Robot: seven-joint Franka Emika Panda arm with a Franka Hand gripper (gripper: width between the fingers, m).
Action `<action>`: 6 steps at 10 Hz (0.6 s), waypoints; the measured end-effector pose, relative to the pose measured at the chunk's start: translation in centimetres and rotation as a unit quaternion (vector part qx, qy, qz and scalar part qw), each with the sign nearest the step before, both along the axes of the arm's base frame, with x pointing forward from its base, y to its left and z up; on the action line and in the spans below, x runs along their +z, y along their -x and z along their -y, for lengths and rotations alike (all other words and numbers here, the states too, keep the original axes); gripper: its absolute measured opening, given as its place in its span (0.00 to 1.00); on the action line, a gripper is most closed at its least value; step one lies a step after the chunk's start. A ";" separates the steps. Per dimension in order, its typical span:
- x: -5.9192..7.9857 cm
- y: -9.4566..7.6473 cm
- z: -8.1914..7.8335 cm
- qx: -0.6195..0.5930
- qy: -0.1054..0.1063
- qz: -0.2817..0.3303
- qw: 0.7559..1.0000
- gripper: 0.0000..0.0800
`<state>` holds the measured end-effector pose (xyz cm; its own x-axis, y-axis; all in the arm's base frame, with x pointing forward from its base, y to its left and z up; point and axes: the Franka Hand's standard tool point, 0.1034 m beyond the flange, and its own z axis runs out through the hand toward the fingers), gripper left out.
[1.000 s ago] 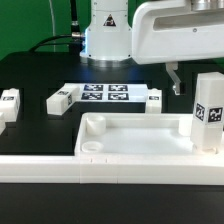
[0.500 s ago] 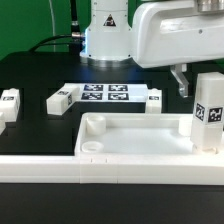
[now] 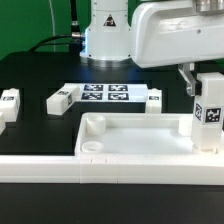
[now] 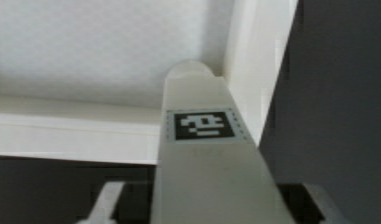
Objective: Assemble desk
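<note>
Leg [image 3: 208,110] upright by the top's [image 3: 140,135] corner, hand [image 3: 190,85] straddling it. Clamped now. An off-centre pinch could topple it.

Black table [image 3: 40,75], desk top [image 3: 140,137], marker board [image 3: 105,94], loose legs [image 3: 62,99]

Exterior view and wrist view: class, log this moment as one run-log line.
task: assemble desk | tool: astride upright leg, grip closed | leg: standing at desk top end, exterior view's right
</note>
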<state>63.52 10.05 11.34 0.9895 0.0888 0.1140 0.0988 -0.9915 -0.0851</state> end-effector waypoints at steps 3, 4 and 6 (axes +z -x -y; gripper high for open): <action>0.0 -0.1 0.2 -0.181 -0.022 -0.014 0.983 0.36; -0.1 0.0 0.3 -0.236 -0.028 -0.018 0.971 0.36; -0.1 0.1 0.4 -0.363 -0.042 -0.030 0.930 0.36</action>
